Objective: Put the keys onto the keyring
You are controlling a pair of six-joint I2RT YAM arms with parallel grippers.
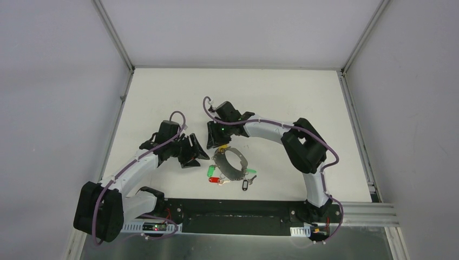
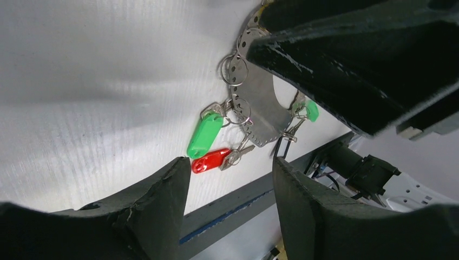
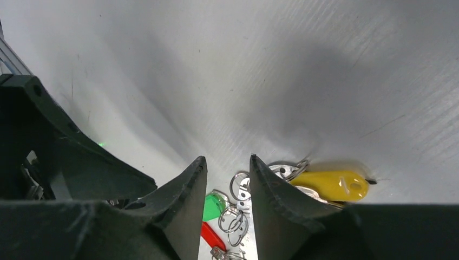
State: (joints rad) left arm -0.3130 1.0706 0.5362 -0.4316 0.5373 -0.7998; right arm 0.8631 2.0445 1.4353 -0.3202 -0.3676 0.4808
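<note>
The keyring (image 1: 231,169) is a flat, perforated grey metal loop on the white table; it also shows in the left wrist view (image 2: 261,111). The keys hang from it on small split rings, with green (image 2: 204,134), red (image 2: 211,160), second green (image 2: 312,110), black (image 1: 244,185) and yellow (image 3: 330,186) tags. My right gripper (image 3: 226,162) stands over the loop's far end. Its jaws are partly apart astride the keyring's band (image 3: 244,196), which lies by one finger with a gap to the other. My left gripper (image 2: 230,168) is open and empty, just left of the loop.
A dark rail (image 1: 238,208) runs along the table's near edge, close to the tags. Metal frame posts (image 1: 115,38) rise at the far corners, with grey walls on both sides. The right arm (image 1: 303,146) arches over the table's right half.
</note>
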